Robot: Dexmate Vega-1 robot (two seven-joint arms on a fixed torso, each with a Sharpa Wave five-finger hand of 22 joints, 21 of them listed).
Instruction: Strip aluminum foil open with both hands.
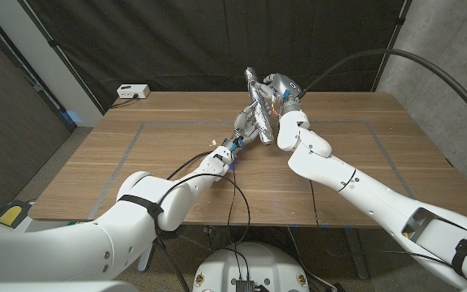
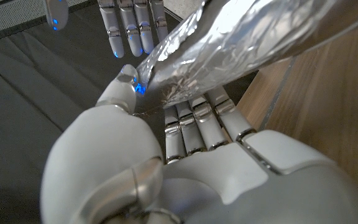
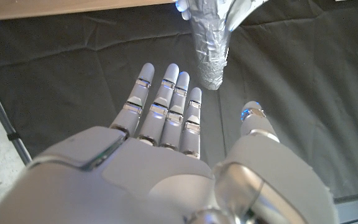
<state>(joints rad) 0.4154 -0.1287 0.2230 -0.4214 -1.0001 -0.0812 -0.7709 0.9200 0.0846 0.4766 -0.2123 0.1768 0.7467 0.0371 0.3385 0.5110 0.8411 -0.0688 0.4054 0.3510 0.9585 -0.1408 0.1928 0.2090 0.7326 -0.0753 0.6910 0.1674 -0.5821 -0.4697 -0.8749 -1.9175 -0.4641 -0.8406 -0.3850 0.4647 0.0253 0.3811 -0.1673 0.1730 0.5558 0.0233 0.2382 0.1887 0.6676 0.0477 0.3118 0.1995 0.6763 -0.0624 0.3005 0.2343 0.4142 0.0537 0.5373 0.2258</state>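
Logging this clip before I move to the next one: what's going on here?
A two-armed robot is working on a roll of aluminum foil, raised above the far middle of the wooden table. The left hand grips the foil's lower end between thumb and fingers. The right hand is beside the upper end with fingers spread and holds nothing. The foil is crinkled and not yet opened.

White box (image 1: 133, 92) (cabled) on table (image 1: 177, 174) corner.
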